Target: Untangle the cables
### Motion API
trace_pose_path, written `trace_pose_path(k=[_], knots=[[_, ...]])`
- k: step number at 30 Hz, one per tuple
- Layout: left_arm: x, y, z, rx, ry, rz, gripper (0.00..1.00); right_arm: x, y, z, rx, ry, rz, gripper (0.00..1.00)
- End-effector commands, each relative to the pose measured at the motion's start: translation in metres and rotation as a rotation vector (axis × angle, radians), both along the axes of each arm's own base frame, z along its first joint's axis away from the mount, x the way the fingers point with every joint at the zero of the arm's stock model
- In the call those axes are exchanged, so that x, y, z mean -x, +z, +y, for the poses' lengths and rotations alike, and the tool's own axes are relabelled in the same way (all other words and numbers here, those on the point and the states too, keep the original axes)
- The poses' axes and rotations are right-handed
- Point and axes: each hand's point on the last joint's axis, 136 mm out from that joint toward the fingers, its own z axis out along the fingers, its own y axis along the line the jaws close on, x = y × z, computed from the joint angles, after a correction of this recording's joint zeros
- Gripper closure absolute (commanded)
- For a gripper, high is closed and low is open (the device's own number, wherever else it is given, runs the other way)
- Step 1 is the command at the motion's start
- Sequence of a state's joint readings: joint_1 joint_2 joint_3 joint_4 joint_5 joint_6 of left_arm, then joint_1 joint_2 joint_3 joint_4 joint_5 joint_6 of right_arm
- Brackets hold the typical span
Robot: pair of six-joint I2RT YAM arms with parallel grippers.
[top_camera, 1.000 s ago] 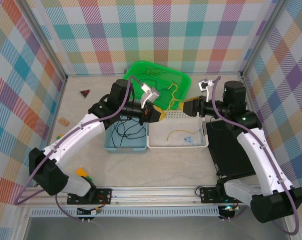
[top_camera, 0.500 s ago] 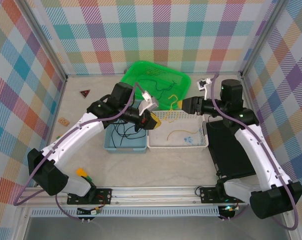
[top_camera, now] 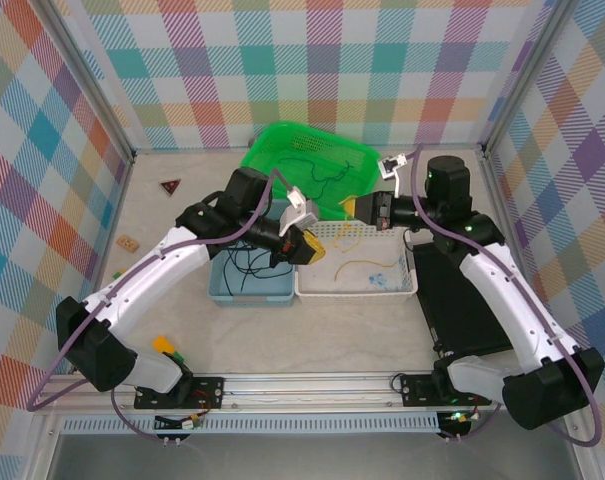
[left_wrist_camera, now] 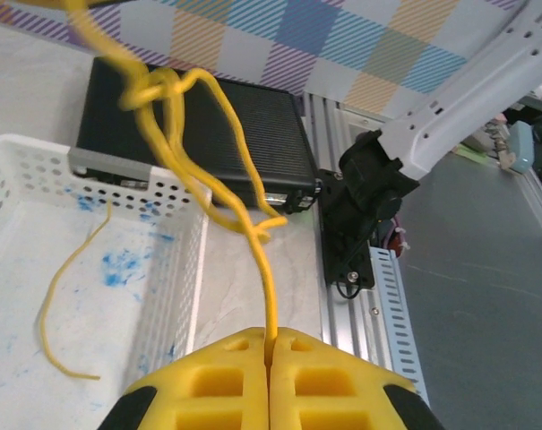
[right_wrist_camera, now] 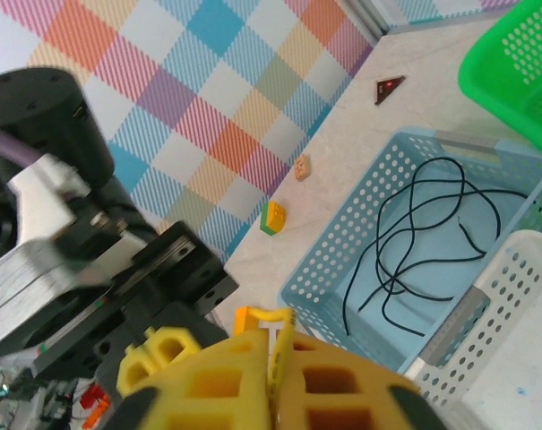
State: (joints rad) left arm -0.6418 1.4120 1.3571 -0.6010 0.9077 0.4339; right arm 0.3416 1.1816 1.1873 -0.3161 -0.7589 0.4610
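A black cable (top_camera: 248, 263) lies loose in the blue basket (top_camera: 222, 297). Just right of it, the left gripper (left_wrist_camera: 271, 339) is pinched fully closed on a yellow cable (left_wrist_camera: 270, 296). The cable rises to a knot, then runs out of frame at the upper left. The right gripper (right_wrist_camera: 275, 345) is closed too, with a short yellow stub showing at its tips. In the green basket (top_camera: 282, 140), the thin dark wires are hard to make out.

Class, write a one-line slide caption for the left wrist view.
Left tool shut on a knotted yellow cable by the white basket, where a loose yellow strand lies.
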Motion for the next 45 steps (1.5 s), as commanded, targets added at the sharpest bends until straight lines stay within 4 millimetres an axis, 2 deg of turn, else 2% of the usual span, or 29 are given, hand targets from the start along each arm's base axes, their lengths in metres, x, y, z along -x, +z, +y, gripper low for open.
trace_pose_path(k=[1,8,16,17,22,25,28,30,33,37,41,45], knots=[[0.014,0.013,0.001,0.046,-0.056,-0.049,1.0,-0.009,-0.004,0.005,-0.014,-0.018,0.016,1.0],[0.0,0.035,-0.001,0.098,0.021,-0.159,1.0,-0.001,-0.024,0.03,0.066,0.063,0.023,1.0],[-0.011,0.05,-0.011,0.192,0.037,-0.202,1.0,0.007,-0.036,0.049,-0.007,0.188,0.187,1.0],[-0.014,0.053,-0.013,0.206,0.047,-0.225,1.0,0.009,-0.037,0.051,-0.014,0.207,0.205,1.0],[-0.022,0.047,-0.013,0.172,0.068,-0.239,1.0,0.01,-0.034,0.051,-0.008,0.221,0.227,1.0],[-0.02,0.053,-0.012,0.195,0.076,-0.241,1.0,0.002,-0.046,0.046,0.047,0.165,0.25,1.0],[-0.015,0.078,-0.01,0.278,0.079,-0.257,1.0,-0.014,-0.083,0.031,0.168,0.038,0.332,1.0],[-0.012,0.099,-0.006,0.335,0.094,-0.268,1.0,-0.029,-0.113,0.011,0.233,-0.09,0.423,1.0],[-0.007,0.124,0.002,0.391,0.106,-0.267,1.0,-0.044,-0.143,-0.017,0.241,-0.243,0.52,1.0],[-0.003,0.147,0.013,0.441,0.138,-0.266,1.0,-0.056,-0.179,-0.063,0.254,-0.439,0.649,1.0],[-0.005,0.162,0.026,0.47,0.181,-0.268,1.0,-0.058,-0.199,-0.1,0.31,-0.586,0.697,1.0],[-0.012,0.17,0.043,0.477,0.249,-0.264,1.0,-0.056,-0.192,-0.133,0.349,-0.706,0.656,1.0]])
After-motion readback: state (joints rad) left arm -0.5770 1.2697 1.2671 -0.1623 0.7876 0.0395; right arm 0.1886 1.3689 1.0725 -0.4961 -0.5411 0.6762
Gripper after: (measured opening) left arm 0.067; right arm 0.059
